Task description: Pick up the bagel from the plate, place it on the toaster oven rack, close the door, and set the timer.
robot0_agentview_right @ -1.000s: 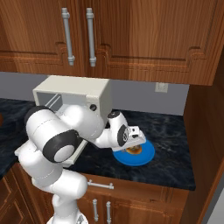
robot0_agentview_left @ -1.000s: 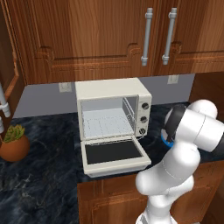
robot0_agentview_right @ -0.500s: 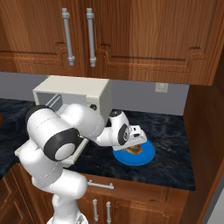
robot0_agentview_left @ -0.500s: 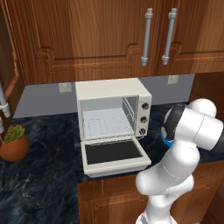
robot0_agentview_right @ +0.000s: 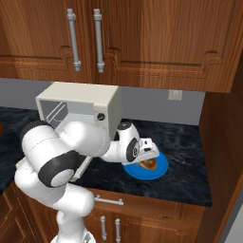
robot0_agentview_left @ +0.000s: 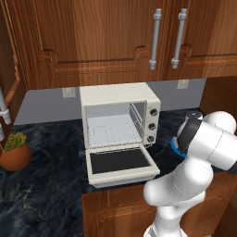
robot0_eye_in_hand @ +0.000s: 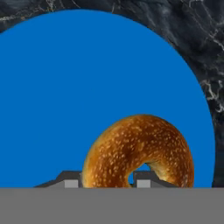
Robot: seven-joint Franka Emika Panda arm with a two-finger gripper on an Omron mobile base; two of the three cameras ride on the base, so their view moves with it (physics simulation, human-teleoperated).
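Bagel lying on the blue plate on the dark marble counter right of the toaster oven, door folded down, rack bare, jaws low over the plate, one fingertip outside the bagel's rim and the other in its hole, grip undeterminable.

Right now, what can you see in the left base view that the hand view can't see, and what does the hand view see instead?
The left base view alone shows the toaster oven, its door folded down open, the toaster oven rack inside, and a potted plant. The hand view alone shows the bagel, with one pincer fingertip outside its left side and the other in its hole. Both show the blue plate and the dark marbled counter.
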